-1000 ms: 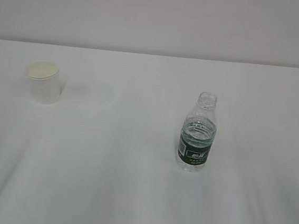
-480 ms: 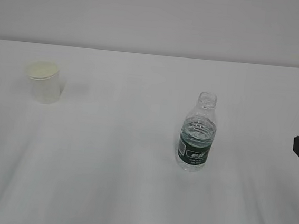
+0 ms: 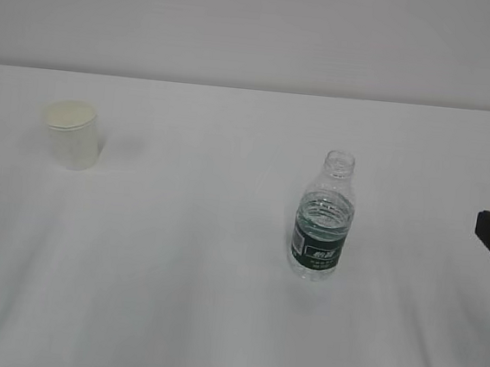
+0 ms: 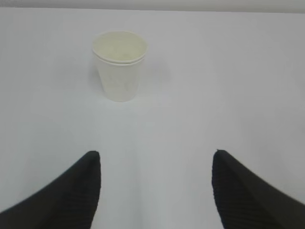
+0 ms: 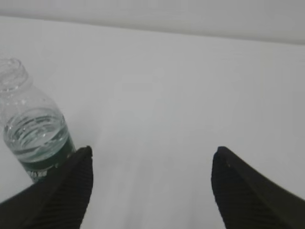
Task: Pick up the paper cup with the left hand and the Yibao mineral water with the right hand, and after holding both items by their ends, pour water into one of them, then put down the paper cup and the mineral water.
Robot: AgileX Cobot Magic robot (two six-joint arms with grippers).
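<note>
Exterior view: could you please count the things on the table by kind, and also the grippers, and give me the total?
Cup: 1
Bottle: 1
Grippers: 2, left and right, both open, only at the edges of the exterior view
Total: 4

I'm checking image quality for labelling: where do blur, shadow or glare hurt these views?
Exterior view: flat, even light, paper cup pale against the table, faint shadow. Left wrist view: fingers soft-edged. Right wrist view: Yibao mineral water slightly soft and cut off, with no harsh glare.
</note>
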